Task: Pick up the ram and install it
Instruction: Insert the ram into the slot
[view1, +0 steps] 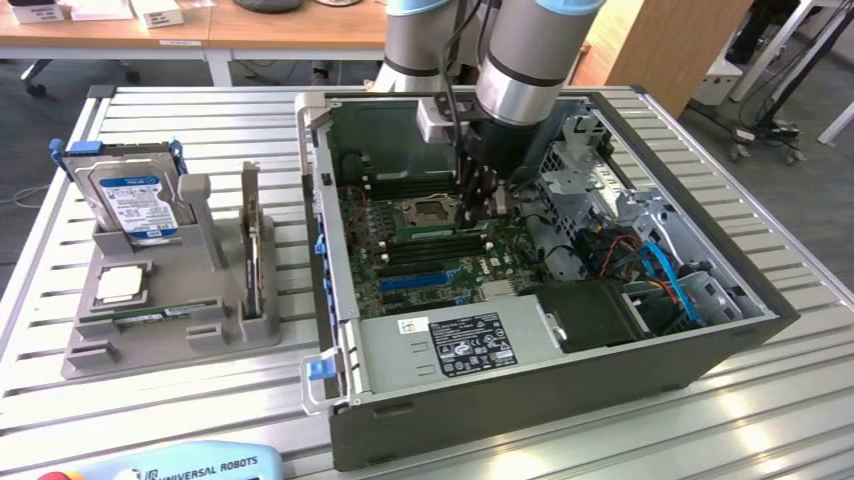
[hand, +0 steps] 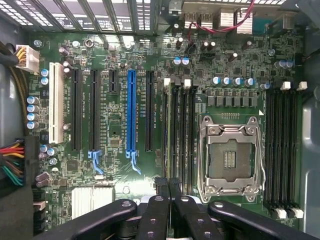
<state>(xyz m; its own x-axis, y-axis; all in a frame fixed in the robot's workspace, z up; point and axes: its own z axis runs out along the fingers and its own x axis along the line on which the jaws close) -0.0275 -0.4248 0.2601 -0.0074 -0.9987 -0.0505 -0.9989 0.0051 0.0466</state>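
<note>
Bright, even room light; table (view1: 200, 400) slats gleam pale, case (view1: 534, 400) interior in soft shadow. Wrist view: vents (hand: 100, 15) glare white, board (hand: 115, 125) evenly lit, faint sheen on the black gripper (hand: 167, 187)

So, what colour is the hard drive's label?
Blue and white; the hard drive shows best in the exterior view.
</note>
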